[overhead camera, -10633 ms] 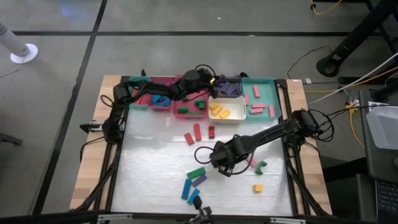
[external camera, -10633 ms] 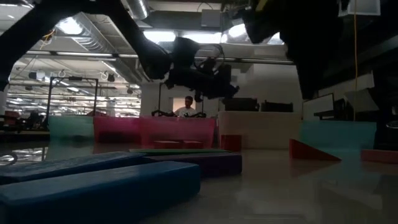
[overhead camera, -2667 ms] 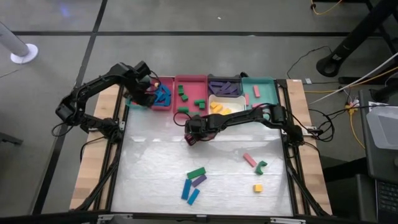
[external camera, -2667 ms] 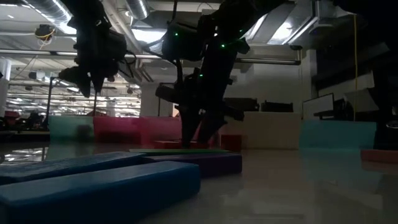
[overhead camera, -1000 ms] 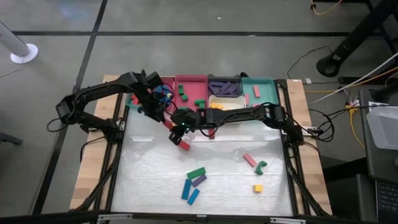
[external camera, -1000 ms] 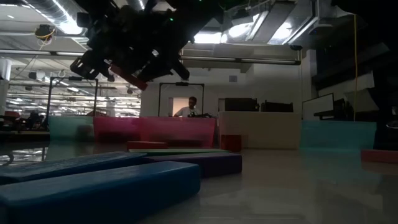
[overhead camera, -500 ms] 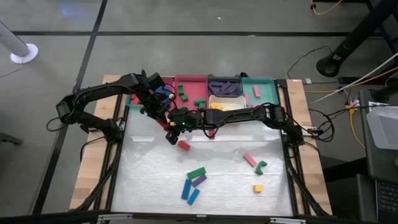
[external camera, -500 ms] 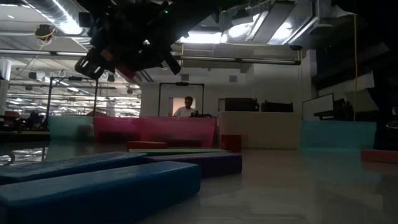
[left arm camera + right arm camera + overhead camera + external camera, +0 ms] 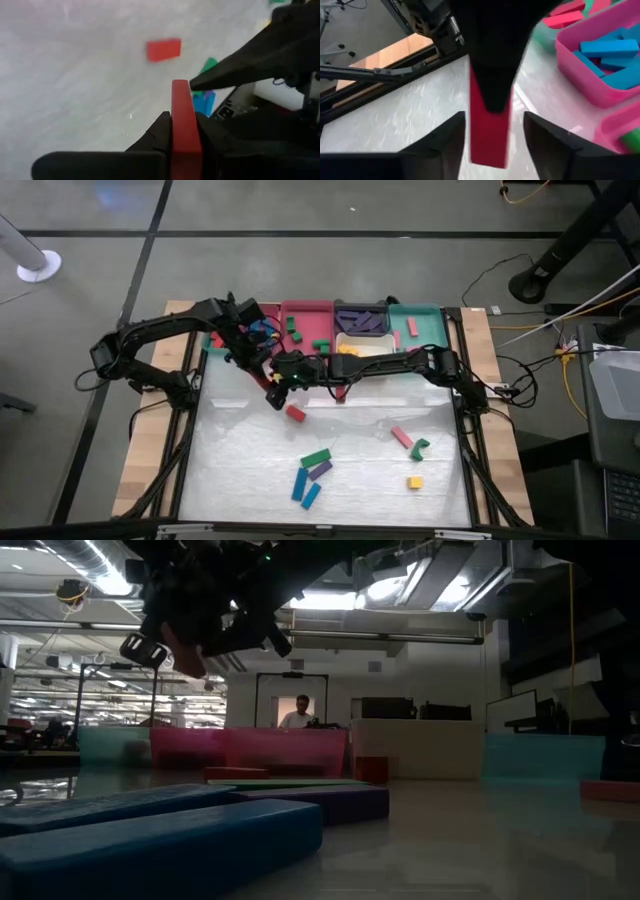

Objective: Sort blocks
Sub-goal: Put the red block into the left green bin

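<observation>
We see a white table (image 9: 240,470) with a row of trays along its far edge. Going from the pink tray (image 9: 308,330) in the middle of that row, a smaller pink tray with blue blocks (image 9: 607,47) sits on one side, and a purple tray (image 9: 362,318), a white tray (image 9: 372,342) and a teal tray (image 9: 425,325) sit on the other side. The two dark arms meet just in front of the pink tray. The left gripper (image 9: 182,125) pinches a long red block (image 9: 184,120) tight between its fingers and holds it up off the table. The right gripper (image 9: 490,135) is right beside it, with its fingers (image 9: 547,135) spread open on both sides of that same red block, not squeezing it. A short red block (image 9: 295,413) lies on the table a bit nearer to us than the pink tray. Much farther from the pink tray, near the front edge, lie a green block (image 9: 316,458), a purple block (image 9: 320,471) and two blue blocks (image 9: 305,488). Off to the right of those are a pink block (image 9: 401,437), a bent green block (image 9: 420,448) and a small yellow block (image 9: 414,482). In the low view, a person (image 9: 296,712) is far behind the trays.
</observation>
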